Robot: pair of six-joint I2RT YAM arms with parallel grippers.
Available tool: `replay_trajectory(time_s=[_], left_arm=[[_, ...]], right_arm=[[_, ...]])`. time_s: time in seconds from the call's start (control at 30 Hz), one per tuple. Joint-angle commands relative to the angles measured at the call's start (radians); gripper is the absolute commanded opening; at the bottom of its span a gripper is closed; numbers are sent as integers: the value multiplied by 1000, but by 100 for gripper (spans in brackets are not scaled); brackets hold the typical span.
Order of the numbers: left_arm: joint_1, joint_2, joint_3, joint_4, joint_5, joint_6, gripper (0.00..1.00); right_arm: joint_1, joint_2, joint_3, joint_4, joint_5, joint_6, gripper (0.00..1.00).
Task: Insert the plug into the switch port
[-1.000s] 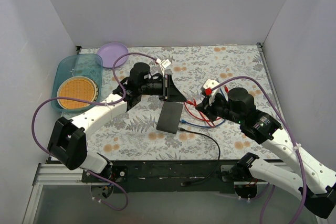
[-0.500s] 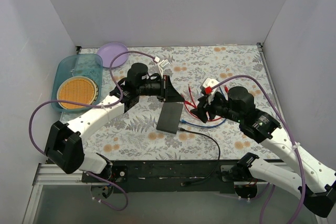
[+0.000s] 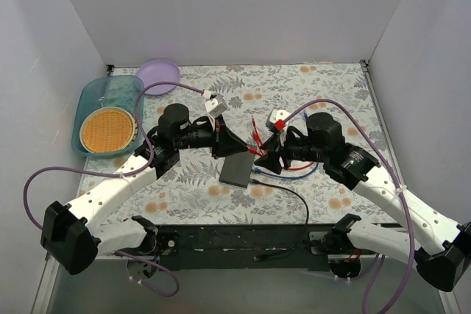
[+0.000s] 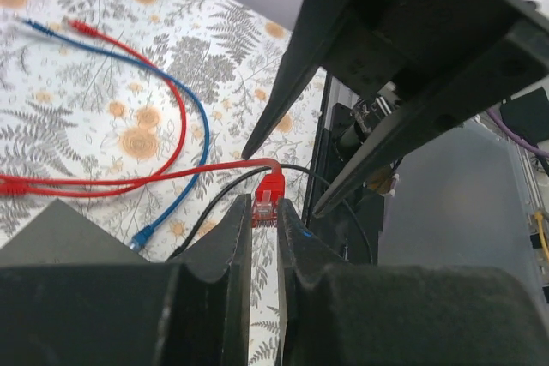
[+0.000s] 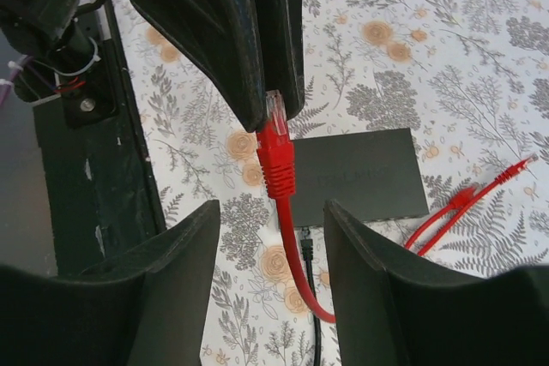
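Here, ribbed red plug (image 5: pixel 276 156) tight in left pincer (image 4: pixel 263 208); right pincer (image 5: pixel 270 212) wide, empty; matte switch (image 5: pixel 360 173) nearby.

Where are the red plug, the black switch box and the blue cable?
red plug (image 5: pixel 277 165): right wrist view, its red boot.
switch (image 5: pixel 360 176): right wrist view, its flat top.
blue cable (image 4: pixel 140 236): left wrist view, its loose end.

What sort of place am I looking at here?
Probably a robot test booth: plain white walls box in a table, two arms are bolted at its edge, and a switch and cables lie on it.
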Motion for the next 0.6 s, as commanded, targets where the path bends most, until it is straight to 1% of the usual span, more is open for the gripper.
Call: replay_trajectory(time_s=[0.0, 0.1, 0.23, 0.37, 0.4, 0.53, 0.57], left_arm=[[-7, -42, -4, 67, 82, 76, 0], [-7, -34, -3, 61, 117, 81, 0], [-9, -49, -20, 58, 96, 87, 0], [-9, -77, -29, 70, 94, 89, 0], [-9, -83, -29, 70, 96, 89, 0], [-9, -94, -27, 70, 94, 83, 0], [-9, -94, -26, 70, 97, 78, 0]], right_arm=[[-9, 14, 55, 81, -121, 8, 57], [-15, 21, 59, 93, -169, 19, 53], [-31, 11, 58, 132, -227, 37, 52], [-60, 22, 50, 147, -290, 46, 46], [-84, 24, 45, 159, -310, 49, 46], [-164, 31, -2, 263, -481, 117, 44], [-173, 34, -4, 271, -495, 117, 44]])
